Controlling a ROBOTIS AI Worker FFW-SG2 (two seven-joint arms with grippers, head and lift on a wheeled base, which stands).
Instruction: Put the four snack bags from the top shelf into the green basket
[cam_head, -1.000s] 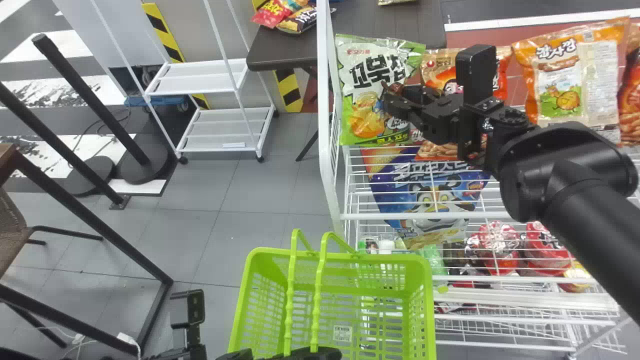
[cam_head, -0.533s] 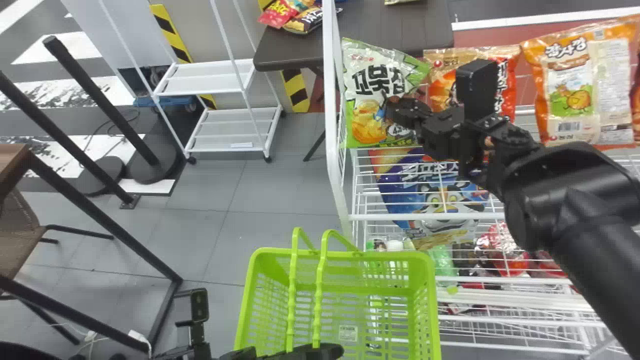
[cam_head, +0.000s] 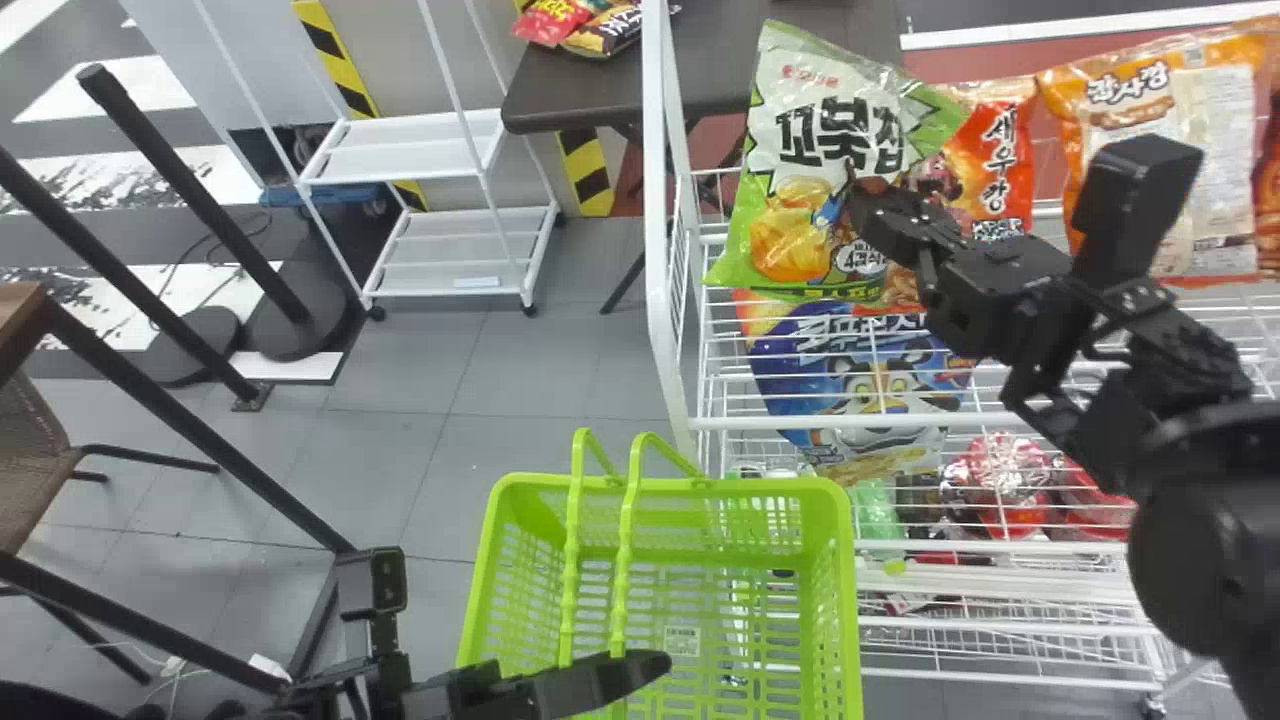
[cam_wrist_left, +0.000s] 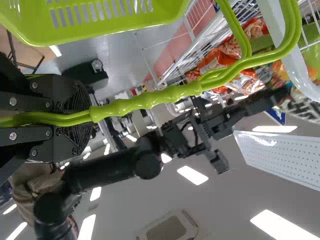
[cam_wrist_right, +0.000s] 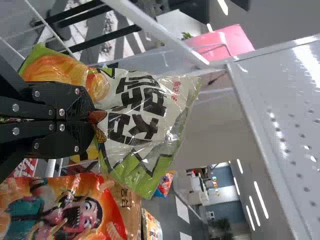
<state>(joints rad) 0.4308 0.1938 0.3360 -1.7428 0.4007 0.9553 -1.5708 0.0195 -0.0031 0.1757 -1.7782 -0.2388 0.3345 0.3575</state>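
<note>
My right gripper (cam_head: 870, 195) is at the top shelf, pinching the green-and-white snack bag (cam_head: 800, 215), which tilts in front of an orange-red bag (cam_head: 1000, 165). In the right wrist view my right gripper (cam_wrist_right: 95, 117) is shut on the same green-and-white bag (cam_wrist_right: 145, 115). An orange bag (cam_head: 1110, 110) stands farther right. My left gripper (cam_head: 610, 680) is at the bottom, over the green basket (cam_head: 840, 580). In the left wrist view my left gripper (cam_wrist_left: 92, 117) is shut on the basket handles (cam_wrist_left: 145, 101), the basket (cam_wrist_left: 115, 22) beside it.
The white wire rack (cam_head: 760, 422) has its side post (cam_head: 662, 250) near the held bag. A blue bag (cam_head: 870, 370) and red packs (cam_head: 1000, 480) lie on lower levels. A dark table (cam_head: 570, 95) and a white cart (cam_head: 410, 155) stand behind, left.
The right gripper has moved right and slightly down in view, and the green-and-white bag has shifted right and tilted with it, now overlapping the orange-red bag. The basket sits slightly higher in view.
</note>
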